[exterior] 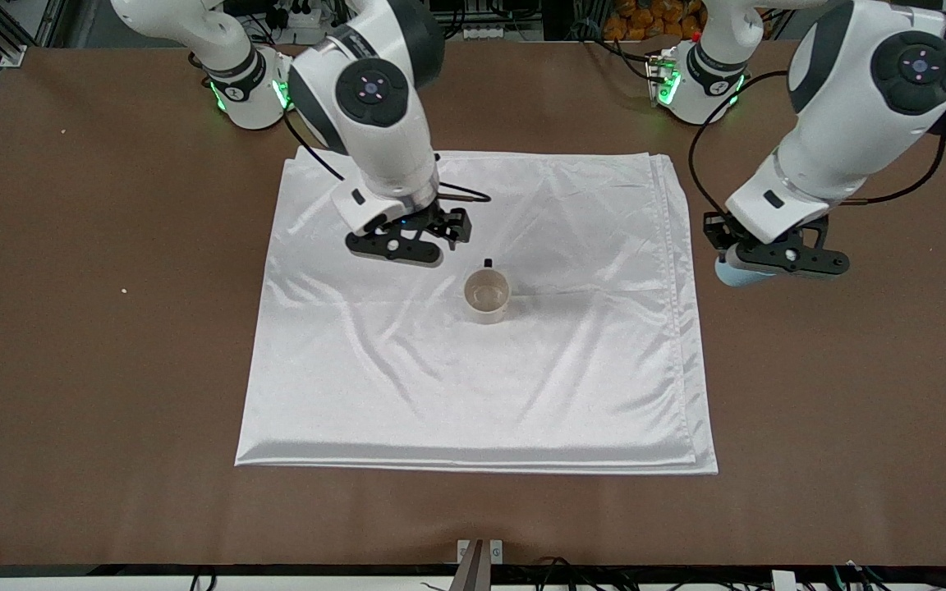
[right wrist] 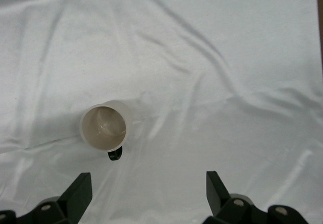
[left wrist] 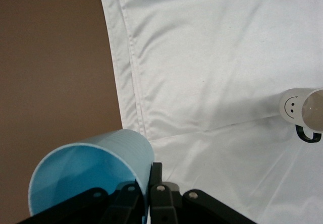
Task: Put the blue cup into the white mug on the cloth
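On the brown counter I see the cloth lying flat, with some creases. The white mug stands upright near the middle of the cloth, its black handle pointing to 12 o'clock in the front view. My right pincer hangs over the cloth beside the mug, fingers wide apart. My left pincer grips the blue cup over bare counter at the cloth's left-arm edge.

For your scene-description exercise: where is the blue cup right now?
The blue cup is held off the table in the left gripper, over bare tabletop just off the cloth's edge at the left arm's end; the white mug stands mid-cloth.
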### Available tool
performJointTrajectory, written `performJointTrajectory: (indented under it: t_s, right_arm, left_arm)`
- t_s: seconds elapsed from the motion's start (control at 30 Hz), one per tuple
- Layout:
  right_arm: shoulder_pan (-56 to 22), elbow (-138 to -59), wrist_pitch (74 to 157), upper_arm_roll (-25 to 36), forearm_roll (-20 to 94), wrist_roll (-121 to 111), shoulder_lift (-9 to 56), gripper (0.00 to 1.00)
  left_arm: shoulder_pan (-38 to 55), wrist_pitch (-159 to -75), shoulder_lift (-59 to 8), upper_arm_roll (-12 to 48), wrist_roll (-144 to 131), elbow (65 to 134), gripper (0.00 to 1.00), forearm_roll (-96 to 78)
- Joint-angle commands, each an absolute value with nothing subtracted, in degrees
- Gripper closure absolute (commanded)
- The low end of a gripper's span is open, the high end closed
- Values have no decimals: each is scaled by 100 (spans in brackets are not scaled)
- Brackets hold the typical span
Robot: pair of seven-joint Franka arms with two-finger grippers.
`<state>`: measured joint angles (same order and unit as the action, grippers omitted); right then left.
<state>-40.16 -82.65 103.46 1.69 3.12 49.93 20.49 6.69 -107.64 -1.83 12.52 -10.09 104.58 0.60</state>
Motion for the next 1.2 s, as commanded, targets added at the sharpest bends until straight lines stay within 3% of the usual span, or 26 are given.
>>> performJointTrajectory:
  t_s: [0.0, 0.37, 0.77, 1.17]
  right_arm:
    - [-3674, -8429, 9863, 132, 185, 4554, 1434, 0]
    - [-2506, -8429, 8825, 184, 70, 2823, 545, 0]
    - [-1258, -8429, 8569, 185, 149, 1442, 466, 0]
    - [-941, -8473, 8648, 193, 158, 1230, 650, 0]
  left_arm:
    - [773, -10749, -535, 1687, -1791, 10213, 100, 360]
    - [1511, -10749, -1309, 1898, -2900, 9572, 100, 404]
    - [2443, -10793, -2434, 1872, -4262, 8755, 100, 914]
    - [2953, -10968, -3067, 1811, -4965, 8262, 100, 932]
